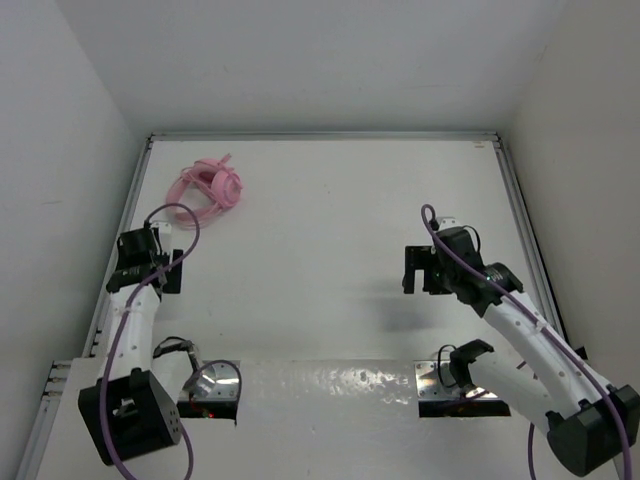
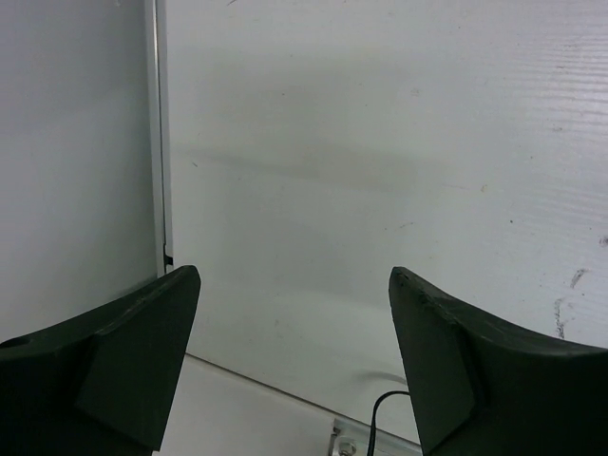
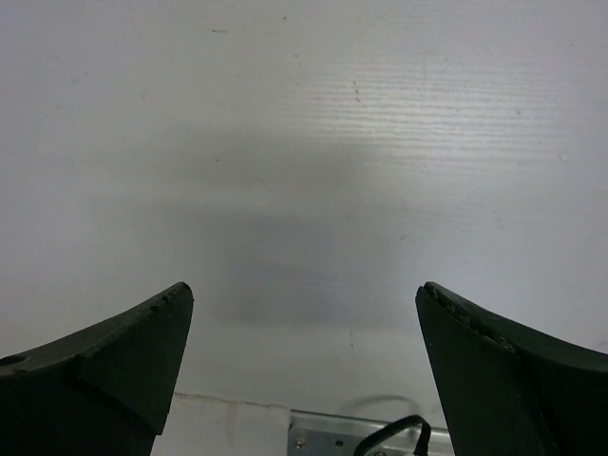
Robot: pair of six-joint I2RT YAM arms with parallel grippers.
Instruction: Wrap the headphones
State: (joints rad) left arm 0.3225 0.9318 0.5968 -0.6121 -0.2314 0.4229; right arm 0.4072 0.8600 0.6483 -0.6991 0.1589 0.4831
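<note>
The pink headphones (image 1: 208, 186) lie in a bundle at the far left of the white table, with the thin pink cable looped on and around them. My left gripper (image 1: 168, 272) hangs near the table's left edge, well short of the headphones, open and empty. My right gripper (image 1: 416, 270) hangs over the right half of the table, open and empty. Both wrist views show only bare table between wide-spread dark fingers (image 2: 123, 351) (image 3: 114, 361); the headphones are out of view there.
White walls close in the table on the left, back and right, with a metal rail (image 1: 128, 215) along the left edge. Purple robot cables (image 1: 178, 215) loop over both arms. Metal mounting plates (image 1: 440, 385) sit at the near edge.
</note>
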